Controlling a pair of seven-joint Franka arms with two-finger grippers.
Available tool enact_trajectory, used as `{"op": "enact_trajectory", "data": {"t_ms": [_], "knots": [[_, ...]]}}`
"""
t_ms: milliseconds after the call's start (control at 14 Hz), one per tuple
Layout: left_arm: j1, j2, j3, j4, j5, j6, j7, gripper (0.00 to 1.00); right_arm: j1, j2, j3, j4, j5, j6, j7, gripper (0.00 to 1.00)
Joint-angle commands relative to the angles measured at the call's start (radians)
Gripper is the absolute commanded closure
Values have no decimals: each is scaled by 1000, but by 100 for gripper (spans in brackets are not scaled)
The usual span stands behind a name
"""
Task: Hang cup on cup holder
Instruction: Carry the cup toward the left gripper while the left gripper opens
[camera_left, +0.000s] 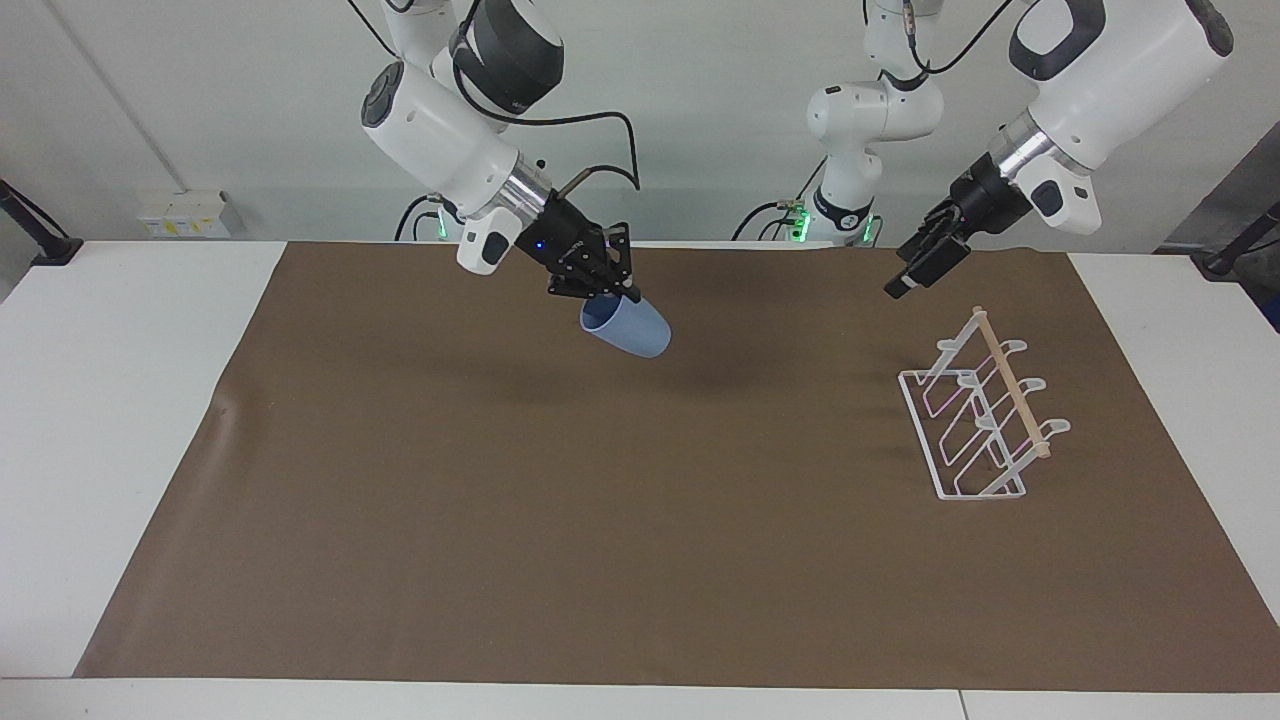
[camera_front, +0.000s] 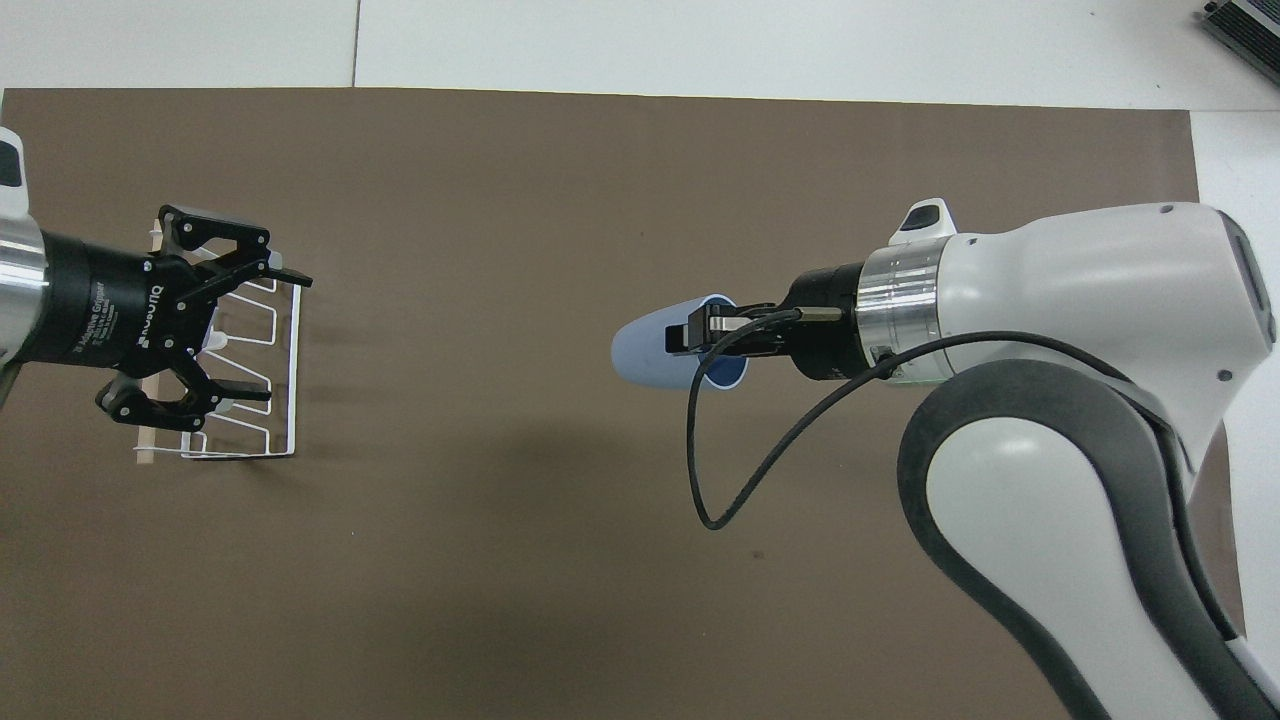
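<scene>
1 cup (camera_left: 627, 327) in right end effector (camera_left: 605, 290)

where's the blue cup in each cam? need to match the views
Facing view: the cup hangs upper centre, tilted, gripped at its rim by the right gripper, up in the air over the brown mat.
Overhead view: the cup sits right of centre, on its side, rim toward the right gripper.
Shared landmark: the cup holder at the left arm's end, under the open left gripper.
</scene>
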Motion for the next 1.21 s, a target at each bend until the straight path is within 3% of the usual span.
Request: {"op": "enact_trajectory", "data": {"t_ms": [0, 286, 429, 643, 1143], "knots": [[1, -54, 5, -91, -117, 84, -208, 0, -4, -2, 40, 6, 145, 59, -56, 100], [-4, -74, 3, -119, -216, 86, -301, 0, 97, -1, 69, 0, 271, 249, -47, 100], [-20, -77, 3, -120, -216, 86, -336, 0, 161, -2, 69, 2, 376, 325, -47, 100], [-68, -120, 3, -200, -214, 104, -330, 0, 238, -5, 71, 9, 506, 470, -53, 100], [-62, -111, 6, -151, -231, 75, -336, 0, 250, -8, 71, 14, 543, 490, -52, 100]]}}
